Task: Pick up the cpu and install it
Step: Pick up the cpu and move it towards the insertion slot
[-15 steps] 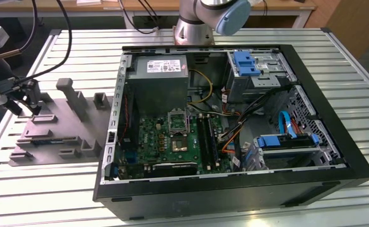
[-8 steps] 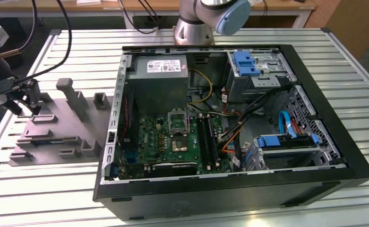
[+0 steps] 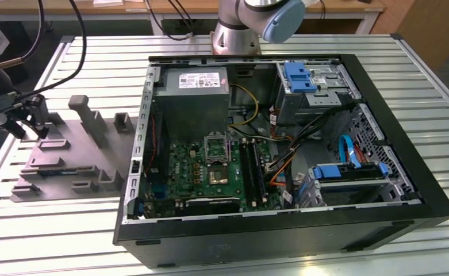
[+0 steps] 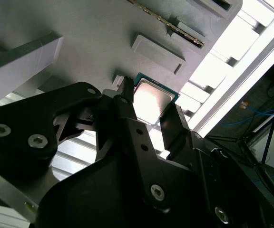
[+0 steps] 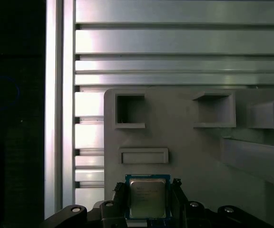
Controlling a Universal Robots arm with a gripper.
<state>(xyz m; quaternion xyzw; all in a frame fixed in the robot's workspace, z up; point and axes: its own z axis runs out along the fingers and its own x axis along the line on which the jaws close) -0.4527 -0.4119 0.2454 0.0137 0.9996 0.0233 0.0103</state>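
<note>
cpu: small square chip, silvery top with a thin pale rim; cpu (image 5: 147, 198) sitting between the two black fingers, above the grey parts tray, metal face toward the first wrist camera.
tool: tool (image 4: 149, 99) closed in on two opposite edges of the cpu, fingers (image 4: 127, 111) touching it on either side with no gap to be seen; judged clamped on it.
lift: cannot tell whether resting on the tray or just clear of it.
tray: grey moulded tray (image 3: 63, 167) with raised pockets and posts, lying on the slatted metal counter (image 3: 93, 63) at the exterior view's left, just beside the computer case.
case: open computer case (image 3: 286, 233) lying on its side, green motherboard (image 3: 197, 175) exposed inside.
socket: metal-framed socket (image 3: 215, 149) near the middle of the motherboard, apparently with nothing seated in it.
key relation: socket well apart from the tool, toward the exterior view's right and across the case wall; cpu nearly square, so no clear long axis, held flat with its face parallel to the tray.
stage: grasp judged made; install not yet done.
</note>
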